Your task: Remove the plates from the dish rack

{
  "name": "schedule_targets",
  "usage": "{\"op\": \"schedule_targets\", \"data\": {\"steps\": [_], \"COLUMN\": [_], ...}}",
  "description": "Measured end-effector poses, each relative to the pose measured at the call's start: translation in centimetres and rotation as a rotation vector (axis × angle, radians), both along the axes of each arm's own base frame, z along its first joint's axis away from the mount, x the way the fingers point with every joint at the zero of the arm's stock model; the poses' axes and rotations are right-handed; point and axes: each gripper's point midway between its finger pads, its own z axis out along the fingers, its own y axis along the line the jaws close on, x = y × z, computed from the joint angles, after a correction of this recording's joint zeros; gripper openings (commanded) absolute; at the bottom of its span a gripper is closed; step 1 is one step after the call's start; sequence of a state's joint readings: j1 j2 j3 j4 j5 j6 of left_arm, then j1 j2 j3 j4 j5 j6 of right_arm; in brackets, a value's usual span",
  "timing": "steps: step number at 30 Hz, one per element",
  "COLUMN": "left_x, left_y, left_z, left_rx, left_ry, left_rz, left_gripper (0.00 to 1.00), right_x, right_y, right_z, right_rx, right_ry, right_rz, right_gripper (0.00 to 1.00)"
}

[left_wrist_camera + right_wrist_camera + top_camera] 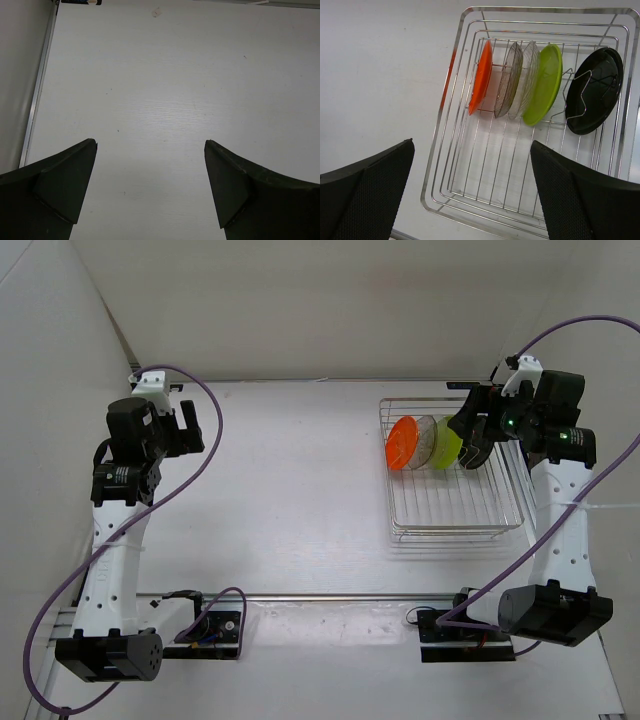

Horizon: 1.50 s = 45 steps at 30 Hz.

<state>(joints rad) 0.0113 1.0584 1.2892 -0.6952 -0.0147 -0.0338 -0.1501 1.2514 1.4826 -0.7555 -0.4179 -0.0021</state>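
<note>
Spread right claw [471,145] hovers above racked plates [545,82].

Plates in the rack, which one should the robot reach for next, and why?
Probably lower the right tool toward the black plate. The tool is open and hangs above the dish rack. The black plate stands on edge at the end of the row, apart from the lime green plate, so there looks to be room around it.
</note>
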Motion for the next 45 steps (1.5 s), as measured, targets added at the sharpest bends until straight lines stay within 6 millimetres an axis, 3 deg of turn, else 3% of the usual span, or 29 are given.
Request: {"op": "schedule_targets", "data": {"steps": [30, 37, 45], "left_x": [0.0, -0.1, -0.1], "left_y": [-0.4, -0.4, -0.4], "left_z": [-0.1, -0.1, -0.1], "left_rx": [-0.002, -0.002, -0.002], "left_ry": [0.003, 0.004, 0.004], "left_rz": [-0.024, -0.024, -0.023], "left_gripper": [1.0, 1.0, 1.0], "right_x": [-0.8, -0.5, 1.3], "right_y": [0.2, -0.9, 2.5], "right_z": [0.7, -0.7, -2.5], "right_rx": [-0.04, -0.129, -0.273], "right_ry": [-0.088, -0.079, -0.008], "right_rz": [0.014, -0.026, 0.062], "right_gripper": [1.0, 1.0, 1.0]}}
